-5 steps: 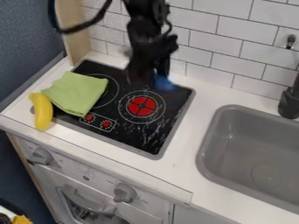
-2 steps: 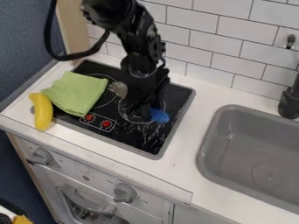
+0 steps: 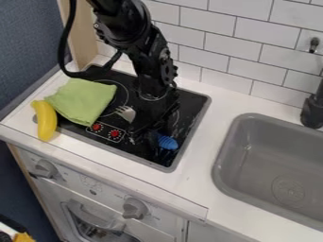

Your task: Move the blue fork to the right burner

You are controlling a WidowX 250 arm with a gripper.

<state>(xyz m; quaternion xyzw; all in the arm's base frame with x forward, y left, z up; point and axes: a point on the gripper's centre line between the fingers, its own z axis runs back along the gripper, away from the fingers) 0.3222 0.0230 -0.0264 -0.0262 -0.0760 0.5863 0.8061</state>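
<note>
The gripper (image 3: 148,133) is apparently closed on the blue fork (image 3: 168,142) mid-length, near the front of the right burner (image 3: 178,116). Centre the fork over the ring, lower it level, then release.

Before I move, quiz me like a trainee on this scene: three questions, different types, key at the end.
1. True or false: the green cloth lies partly on the black stovetop.
2. Which lies to the right of the stovetop in the camera view?
a) the banana
b) the sink
c) the green cloth
3. Fill in: the gripper holds the fork across its middle; the end sticking out on the sink side is the ____.

Key: 1 true; 2 b; 3 blue handle.
</note>
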